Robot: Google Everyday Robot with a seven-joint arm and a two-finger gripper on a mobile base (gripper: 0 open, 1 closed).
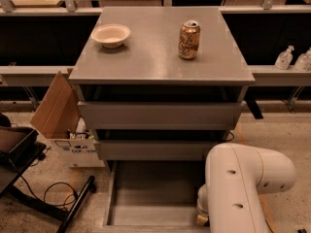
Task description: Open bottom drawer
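Three drawers in the grey cabinet [155, 62], the bottom drawer [154, 191] pulled well out at floor level; my gripper [202, 218] sits at its front right corner under my arm [243, 178], whether gripping I cannot tell; opening looks near done, next I'd let go and back off clear.

A cabinet [155, 62] stands mid-frame. On its top, a bowl [111, 34] sits at ten o'clock and a can [188, 40] at one o'clock, well apart. Two drawer fronts are stacked beneath the top. Under them the bottom drawer [155, 191] juts out toward six o'clock. The robot arm [243, 188] rises at five o'clock, its gripper [201, 219] at the drawer's front right corner. A cardboard box [56, 113] sits on the floor at eight o'clock. Bottles [284, 58] stand on a ledge at three o'clock.
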